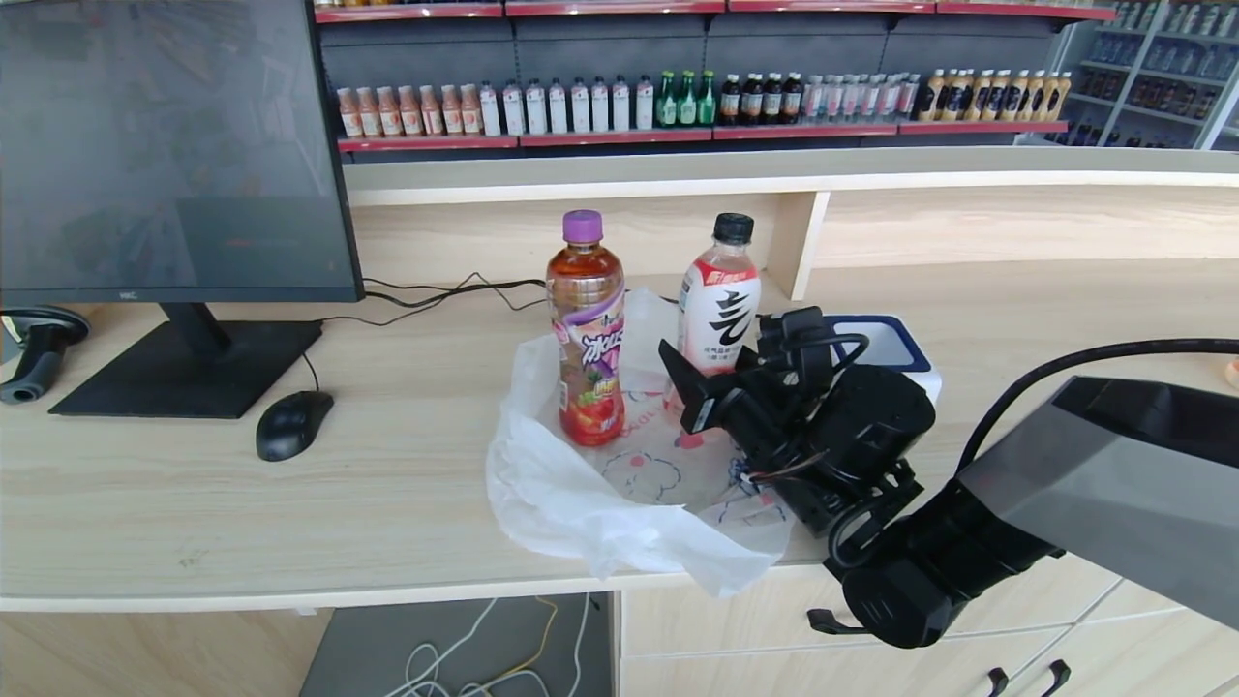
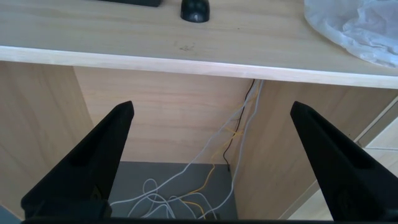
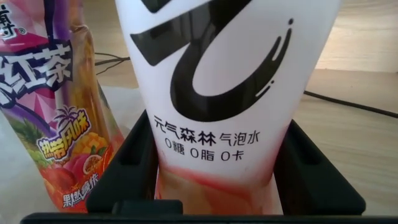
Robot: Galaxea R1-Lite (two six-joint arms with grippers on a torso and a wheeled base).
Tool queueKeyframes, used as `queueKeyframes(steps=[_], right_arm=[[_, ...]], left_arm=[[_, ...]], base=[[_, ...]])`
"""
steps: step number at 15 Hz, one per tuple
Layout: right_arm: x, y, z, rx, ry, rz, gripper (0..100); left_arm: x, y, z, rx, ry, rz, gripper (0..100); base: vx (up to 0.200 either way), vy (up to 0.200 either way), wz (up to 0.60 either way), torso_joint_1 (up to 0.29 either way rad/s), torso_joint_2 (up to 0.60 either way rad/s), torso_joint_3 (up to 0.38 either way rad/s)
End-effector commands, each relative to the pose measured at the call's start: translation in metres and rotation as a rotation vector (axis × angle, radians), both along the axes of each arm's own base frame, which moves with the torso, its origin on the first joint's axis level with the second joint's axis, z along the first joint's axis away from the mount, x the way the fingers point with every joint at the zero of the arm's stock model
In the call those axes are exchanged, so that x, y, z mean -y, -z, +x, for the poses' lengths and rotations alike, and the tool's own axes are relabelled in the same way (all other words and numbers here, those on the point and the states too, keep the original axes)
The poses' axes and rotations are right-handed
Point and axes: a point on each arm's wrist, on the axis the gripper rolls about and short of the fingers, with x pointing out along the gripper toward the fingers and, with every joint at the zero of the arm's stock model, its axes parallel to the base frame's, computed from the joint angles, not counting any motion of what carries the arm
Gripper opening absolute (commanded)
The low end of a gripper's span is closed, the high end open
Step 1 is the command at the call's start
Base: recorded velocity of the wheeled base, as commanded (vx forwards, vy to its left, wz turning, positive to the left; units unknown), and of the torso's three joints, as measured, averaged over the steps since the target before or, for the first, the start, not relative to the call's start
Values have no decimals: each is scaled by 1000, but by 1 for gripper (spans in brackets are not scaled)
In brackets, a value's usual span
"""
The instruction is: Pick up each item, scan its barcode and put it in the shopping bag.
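Observation:
Two bottles stand on the white shopping bag (image 1: 571, 499), which lies spread on the wooden counter. The red tea bottle (image 1: 586, 329) with a purple cap is on the left. To its right is the white bottle (image 1: 721, 300) with a black cap. My right gripper (image 1: 721, 373) holds the white bottle low down, with one finger on each side. In the right wrist view the white bottle (image 3: 224, 81) sits between the fingers (image 3: 134, 168), and the tea bottle (image 3: 56, 124) stands close beside it. My left gripper (image 2: 211, 155) hangs open below the counter's front edge.
A monitor (image 1: 174, 145) on a black stand, a mouse (image 1: 290, 423) and a handheld scanner (image 1: 34, 348) occupy the counter's left. Behind my right arm sits a white and blue box (image 1: 895, 344). Cables (image 2: 186, 199) lie under the counter. Drink shelves line the back.

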Motion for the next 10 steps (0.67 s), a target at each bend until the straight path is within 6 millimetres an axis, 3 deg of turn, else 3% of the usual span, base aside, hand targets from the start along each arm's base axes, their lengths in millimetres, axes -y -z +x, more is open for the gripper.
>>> queueKeyframes(steps=[1,10], right_arm=[[0,-2,-2,1,-3,3,0],[-1,5,-8,-34,-16,-3,0]], left_arm=[[0,0,0,0,-1,0,100],[0,0,0,0,0,0,100]], base=[[0,0,0,0,0,0],[0,0,0,0,0,0]])
